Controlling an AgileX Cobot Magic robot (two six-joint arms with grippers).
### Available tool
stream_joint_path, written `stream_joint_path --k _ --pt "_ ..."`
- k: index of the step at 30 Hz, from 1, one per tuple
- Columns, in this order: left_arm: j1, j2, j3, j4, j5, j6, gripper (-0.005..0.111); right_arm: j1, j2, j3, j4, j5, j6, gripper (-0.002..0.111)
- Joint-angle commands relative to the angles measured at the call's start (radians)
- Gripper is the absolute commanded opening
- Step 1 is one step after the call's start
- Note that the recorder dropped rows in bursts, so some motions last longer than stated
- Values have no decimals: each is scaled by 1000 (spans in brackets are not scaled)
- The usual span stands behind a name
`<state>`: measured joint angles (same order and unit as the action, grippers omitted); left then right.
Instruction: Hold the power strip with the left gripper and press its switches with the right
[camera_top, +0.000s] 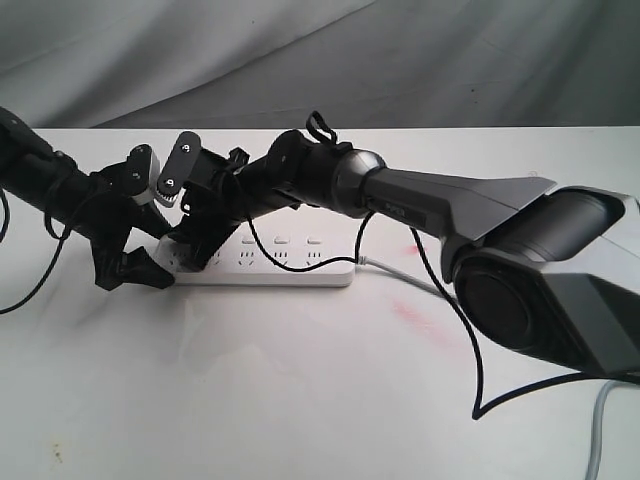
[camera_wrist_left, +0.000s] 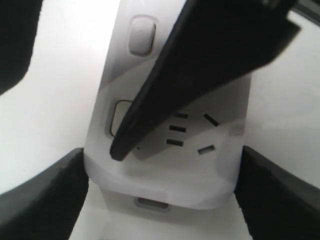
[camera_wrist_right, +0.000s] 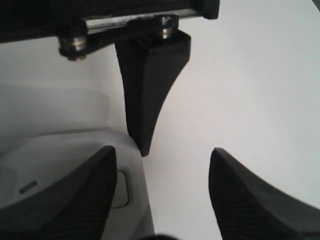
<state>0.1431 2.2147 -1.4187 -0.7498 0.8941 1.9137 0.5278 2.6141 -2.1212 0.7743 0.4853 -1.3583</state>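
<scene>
The power strip (camera_top: 290, 262), a long flat bar of smooth white plastic with rounded corners, is laid on a matte white table (camera_top: 300, 400). One end of the strip is clamped between the two black fingers of the left gripper (camera_wrist_left: 161, 160). Over this same end the right gripper (camera_wrist_right: 161, 152) is held with its claw apart. Its tapered fingers (camera_wrist_right: 260, 200) are finely ribbed, and one tip is seen just by a small rounded switch (camera_wrist_left: 119, 115); whether the switch is touched cannot be told. Faint pink stains (camera_top: 425, 320) are seen on the table beyond the other end of the strip. Behind the strip a creased grey cloth (camera_top: 300, 50) is hung.
</scene>
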Motion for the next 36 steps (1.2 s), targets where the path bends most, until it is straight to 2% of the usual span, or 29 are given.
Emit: stream_joint_path --k 1,15,36 --pt "-2 -2 -5 -8 -3 0 57 10 27 31 -62 106 -4 53" --pt "-2 -2 -5 -8 -3 0 57 -30 -117 31 -115 132 55 53" --pt "-2 -2 -5 -8 -3 3 57 -69 -95 31 -195 133 86 53"
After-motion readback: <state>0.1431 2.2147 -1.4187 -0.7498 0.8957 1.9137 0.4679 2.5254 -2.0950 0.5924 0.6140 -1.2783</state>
